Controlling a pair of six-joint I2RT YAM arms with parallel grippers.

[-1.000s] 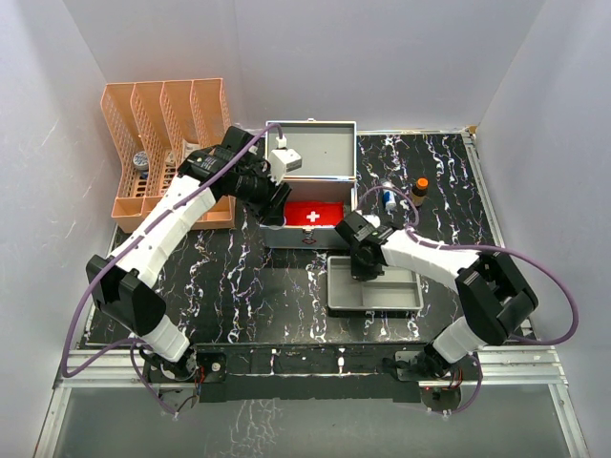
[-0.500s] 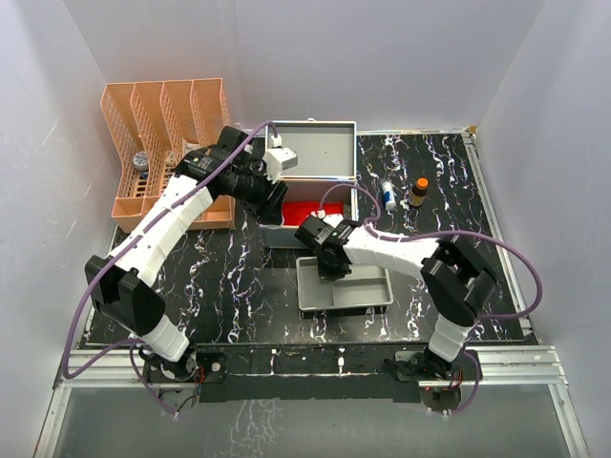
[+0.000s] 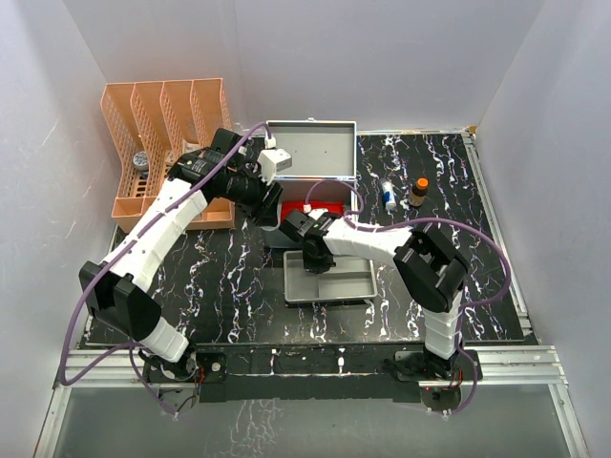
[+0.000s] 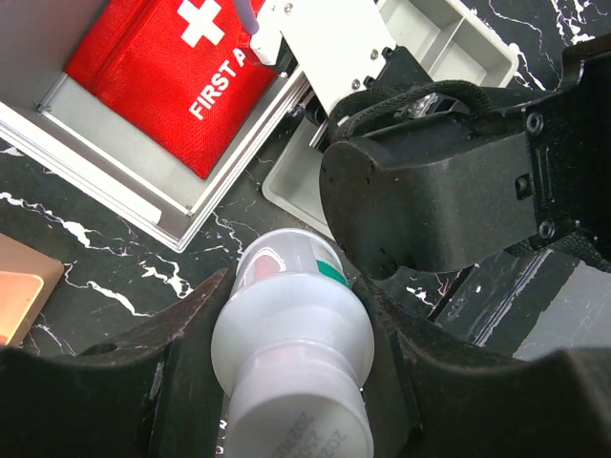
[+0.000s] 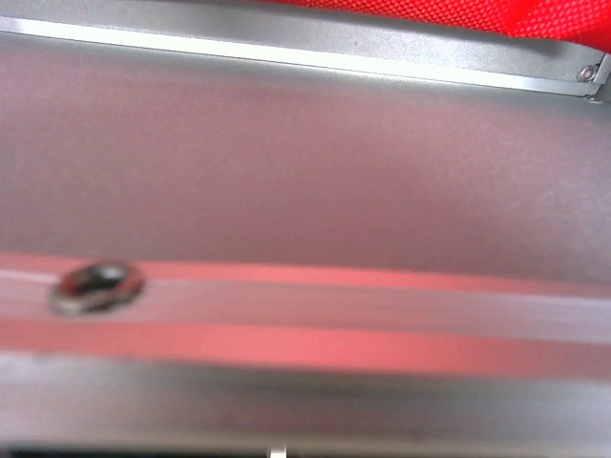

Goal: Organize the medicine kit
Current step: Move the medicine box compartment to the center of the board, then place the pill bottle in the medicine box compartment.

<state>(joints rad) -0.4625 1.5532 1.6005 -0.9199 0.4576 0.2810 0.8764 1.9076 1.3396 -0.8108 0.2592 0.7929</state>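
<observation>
The medicine kit [image 3: 310,157] stands open at the middle of the surface's [image 3: 239,286] far edge, with a red pouch [image 3: 329,208] inside. At its front-left corner the left end effector [image 4: 291,382] grips a white bottle [image 4: 286,334] over bare marble (the right arm's wrist [image 4: 430,191] crowds just beside it). The right end effector [image 3: 296,227], closed tight, sits close against the kit's front wall, by the grey tray's [image 3: 329,298] far rim. Open room lies toward the near-left corner.

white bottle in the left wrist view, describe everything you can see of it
The white bottle is glossy round plastic with a green band and printed digits near its stepped end. It lies lengthwise, gripped between the left tool's dark fingers, over the marble table beside the open medicine kit's corner.
</observation>
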